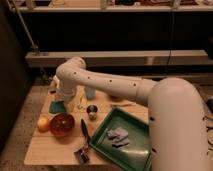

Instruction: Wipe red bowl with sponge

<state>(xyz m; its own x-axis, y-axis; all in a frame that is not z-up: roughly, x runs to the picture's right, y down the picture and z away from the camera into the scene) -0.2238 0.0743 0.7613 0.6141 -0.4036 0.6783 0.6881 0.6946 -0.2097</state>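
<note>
The red bowl (62,124) sits on the wooden table (50,147) near its front left, with a glossy inside. Just behind it, at the table's left, is the teal sponge (56,107). My gripper (63,103) hangs at the end of the white arm right at the sponge's upper edge, pointing down and shut, and it seems to hold the sponge. The wrist hides most of the fingers. The sponge is a short way behind and above the bowl, not touching it.
An orange fruit (43,123) lies left of the bowl. A small dark can (92,111) and a blue cup (90,93) stand mid-table. A black-handled brush (83,142) lies in front. A green tray (134,150) with a grey cloth (117,136) fills the right.
</note>
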